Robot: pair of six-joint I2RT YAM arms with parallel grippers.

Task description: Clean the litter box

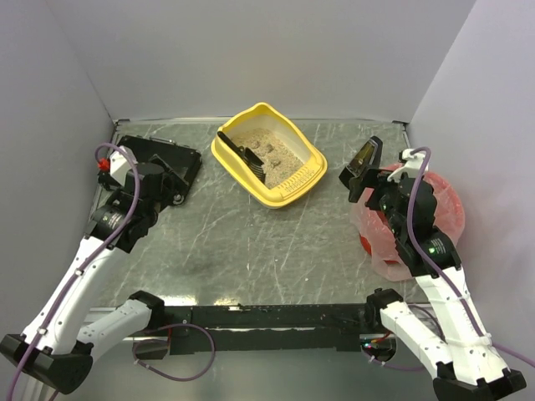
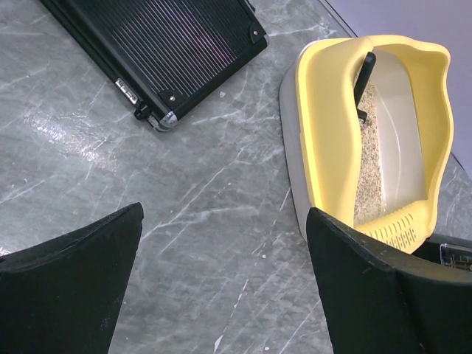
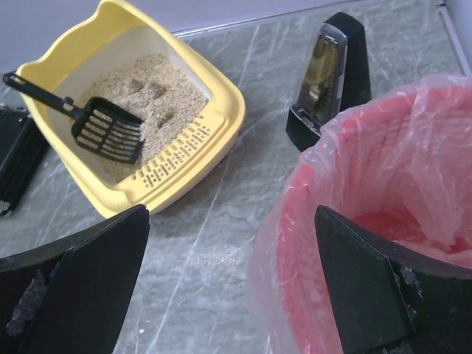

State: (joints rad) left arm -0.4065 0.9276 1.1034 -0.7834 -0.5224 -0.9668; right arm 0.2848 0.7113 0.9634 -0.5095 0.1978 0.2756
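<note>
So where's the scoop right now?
Top view: the black scoop lies in the litter box, far centre, between the flat black box at left and the red bin at right.

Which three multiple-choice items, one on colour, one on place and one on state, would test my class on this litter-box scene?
1. What colour is the round bag-lined plastic bin?
A. blue
B. pink-red
C. green

2. Where does the black slotted plastic scoop lie?
A. in the bin
B. on the litter in the yellow rectangular plastic litter box
C. hanging on the wall

3. How do the left gripper and right gripper stand?
A. both open and empty
B. both shut
C. both shut on the scoop

Key: 1 B, the bin and its bag show pink-red; 2 B, the scoop's head rests on the beige litter; 3 A, each wrist view shows fingers wide apart with nothing between them.
</note>
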